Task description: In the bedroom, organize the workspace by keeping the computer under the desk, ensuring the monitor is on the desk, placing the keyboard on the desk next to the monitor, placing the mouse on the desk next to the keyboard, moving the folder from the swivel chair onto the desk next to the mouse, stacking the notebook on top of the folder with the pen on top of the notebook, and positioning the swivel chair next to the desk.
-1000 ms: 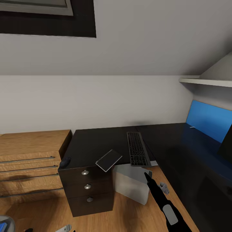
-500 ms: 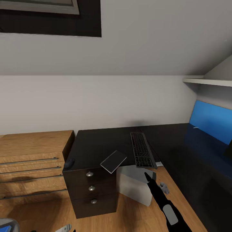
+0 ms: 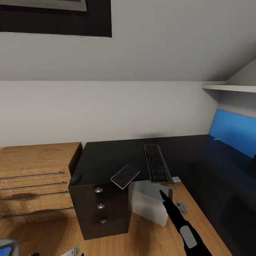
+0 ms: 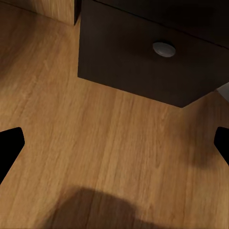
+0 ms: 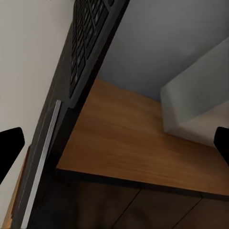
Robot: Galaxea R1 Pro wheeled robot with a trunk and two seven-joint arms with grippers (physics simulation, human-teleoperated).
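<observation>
Both grippers are spread wide and empty. On the desk (image 3: 106, 156), the keyboard (image 3: 157, 163) overhangs the front edge; the notebook (image 3: 124, 176) lies at its 8 o'clock, the mouse (image 3: 75, 178) at the 9 o'clock corner. The computer (image 3: 149, 204) stands beneath.

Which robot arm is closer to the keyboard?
The right one. The right arm reaches up just below the keyboard, whose near end hangs over the desk edge. The left gripper hangs low over the wood floor, facing the desk's drawers.
</observation>
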